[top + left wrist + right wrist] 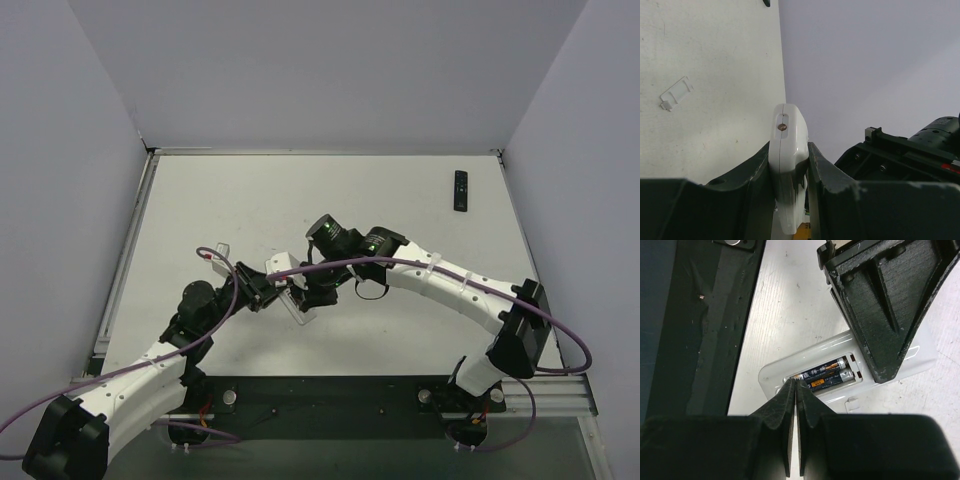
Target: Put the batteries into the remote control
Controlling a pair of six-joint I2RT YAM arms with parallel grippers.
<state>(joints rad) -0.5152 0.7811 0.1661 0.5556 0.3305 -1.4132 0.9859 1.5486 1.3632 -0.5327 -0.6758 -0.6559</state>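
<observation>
The white remote control (pixel 790 367) lies back-up with its battery bay uncovered. Two dark batteries (pixel 829 375) lie side by side in the bay. My right gripper (pixel 796 385) is shut with nothing between its fingers, and its tips press at the near end of the batteries. My left gripper (pixel 788 165) is shut on the remote control (pixel 787 135), one finger on its back and one on its front. In the top view both grippers meet at the remote control (pixel 283 266) in the middle of the table, left gripper (pixel 262 290) and right gripper (pixel 308 288).
A clear battery cover (pixel 676 93) lies loose on the table (pixel 400 200), left of the arms (pixel 219 248). A black remote (pixel 460 190) lies at the far right. Grey walls close in the table on three sides.
</observation>
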